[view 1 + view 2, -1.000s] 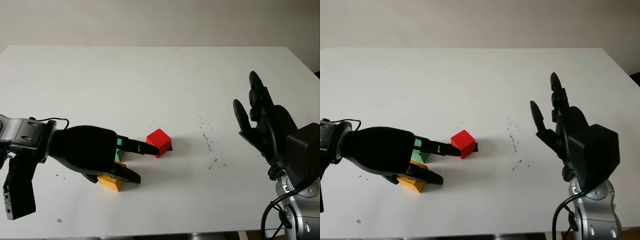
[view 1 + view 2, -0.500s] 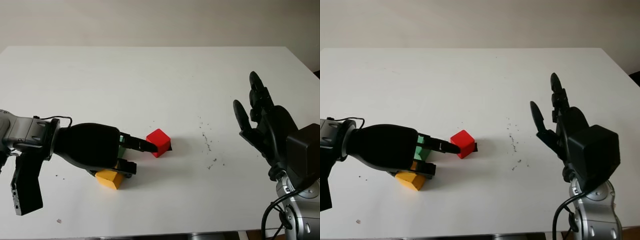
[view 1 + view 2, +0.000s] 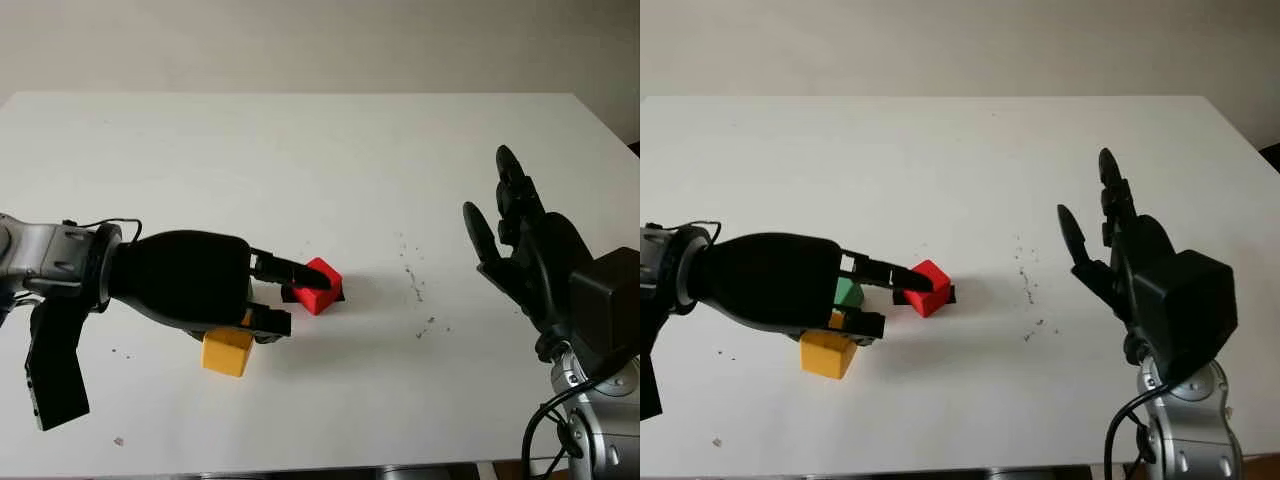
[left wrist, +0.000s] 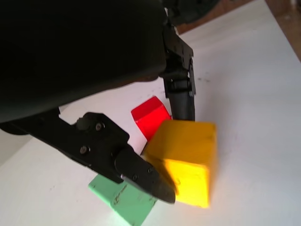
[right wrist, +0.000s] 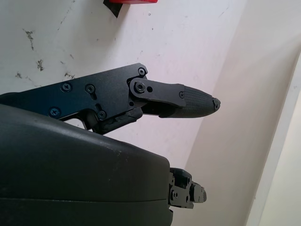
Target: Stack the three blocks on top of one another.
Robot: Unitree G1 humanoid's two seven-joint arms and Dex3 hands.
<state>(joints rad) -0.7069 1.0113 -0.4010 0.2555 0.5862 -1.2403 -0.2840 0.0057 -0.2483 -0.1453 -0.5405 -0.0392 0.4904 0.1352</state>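
Yellow block [image 3: 227,351] sat on the white tabletop [image 3: 300,160] near the front-left, right under the left hand [image 3: 205,292]. The green block [image 3: 848,293] was tucked just behind it and mostly hidden by the hand, and the red block [image 3: 318,285] sat a little to the right, with 1 of the hand's fingers [image 3: 290,270] reaching over it. In the left wrist view the yellow one looked to be between 2 fingers, but I honestly couldn't tell if the hand had a real grip on it or was just hovering close. None of the 3 were stacked yet, as far as I could see.

The right hand [image 3: 530,255] was open and raised off to the right side, well apart from the blocks, holding nothing.

On handling: they looked like small, rigid painted cubes, probably light and a bit slick on the faces. My guess is the safest hold is on 2 opposite flat sides, low enough not to tip it, keeping the top face free. They'd slide easily on that smooth tabletop if nudged.
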